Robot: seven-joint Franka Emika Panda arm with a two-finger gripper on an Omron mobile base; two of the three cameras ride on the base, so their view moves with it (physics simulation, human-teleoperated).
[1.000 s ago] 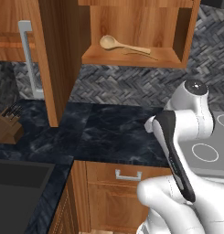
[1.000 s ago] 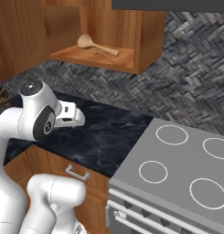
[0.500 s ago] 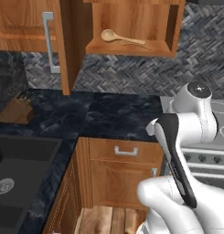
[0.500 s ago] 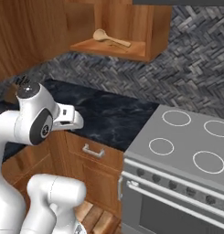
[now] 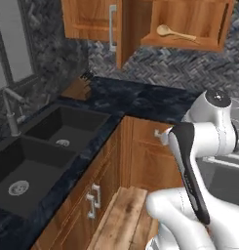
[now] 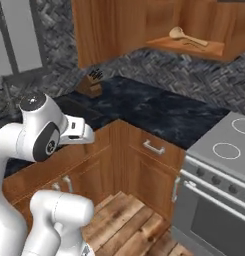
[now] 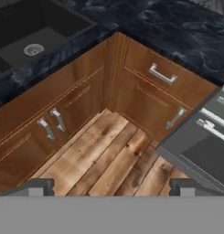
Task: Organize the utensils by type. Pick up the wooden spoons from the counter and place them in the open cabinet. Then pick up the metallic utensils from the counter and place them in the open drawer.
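Two wooden spoons lie on the shelf of the open cabinet (image 5: 189, 22), high at the far right: a large spoon (image 5: 175, 32) and, just beside it in the right base view, what looks like a thinner spoon (image 6: 195, 46), though it is too small to be sure. So the wooden part of the task looks done.

The metallic utensils are left. None can be made out on the counter (image 5: 140, 100), which carries a knife block (image 5: 78, 88) at its far left next to the sink (image 5: 48, 141). The drawer (image 7: 166, 75) below the counter looks closed here.

The gripper (image 7: 111, 185) points down at the floor and the low cabinets, jaws wide, holding nothing.
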